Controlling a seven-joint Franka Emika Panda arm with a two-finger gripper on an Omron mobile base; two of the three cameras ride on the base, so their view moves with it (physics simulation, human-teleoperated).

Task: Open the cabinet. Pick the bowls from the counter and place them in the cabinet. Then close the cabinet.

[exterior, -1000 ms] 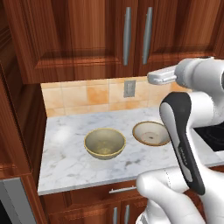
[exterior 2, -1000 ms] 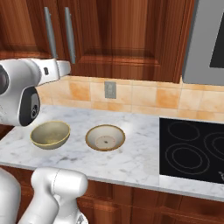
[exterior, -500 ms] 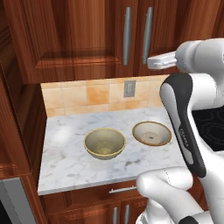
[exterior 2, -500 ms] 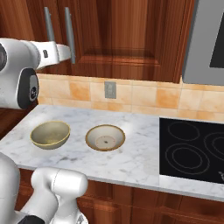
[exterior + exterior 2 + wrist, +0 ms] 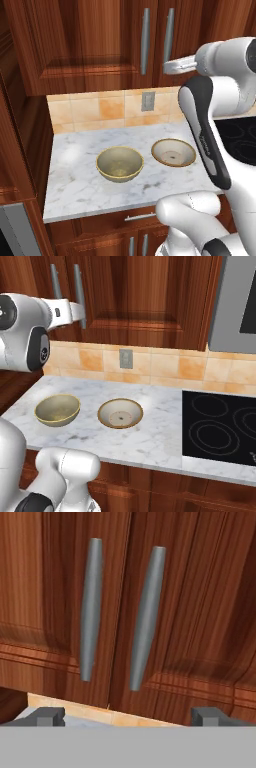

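Gripper point(image 5: 127, 714) held wide apart, raised before closed cabinet point(image 5: 200, 612), aimed at handles point(image 5: 145, 617) for opening; bowls point(image 5: 120, 164) left waiting on table point(image 5: 70, 175).

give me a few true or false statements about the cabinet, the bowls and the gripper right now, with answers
1. Both cabinet doors are closed. True.
2. One bowl already sits inside the cabinet. False: the deep bowl and the shallow bowl both rest on the counter.
3. The gripper is open and holds nothing. True.
4. The gripper is clamped around a cabinet handle. False: it is raised near the right handle, and the hand view shows both handles ahead of the fingertips, ungrasped.
5. The two bowls are stacked. False: they sit side by side, apart.
6. A black stovetop lies to the right of the bowls. True.
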